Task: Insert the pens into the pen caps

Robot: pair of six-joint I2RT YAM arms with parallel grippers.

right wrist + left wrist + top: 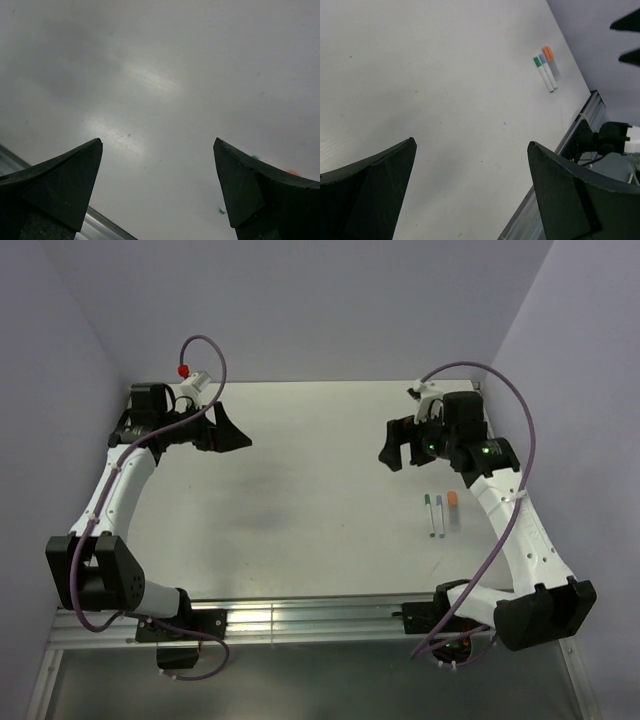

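Three pens lie side by side on the table's right part, below my right gripper (398, 453). The left pen (432, 518) is thin and whitish, and a dark green pen cap (428, 499) sits on its far end. The middle pen (441, 519) carries a blue pen cap (439, 499) the same way. The thicker greyish pen (453, 513) has an orange end. In the left wrist view, the green cap (537, 61), blue cap (542, 58) and orange end (547, 50) show far off. My left gripper (236, 428) hangs open at the far left with nothing between its fingers. The right gripper is open too, also with nothing in it.
An aluminium rail (300, 618) runs along the table's near edge between the arm bases. Purple cables (215, 350) loop above each arm. Lilac walls close in the left, back and right sides. The right arm's links (520, 530) lie just right of the pens.
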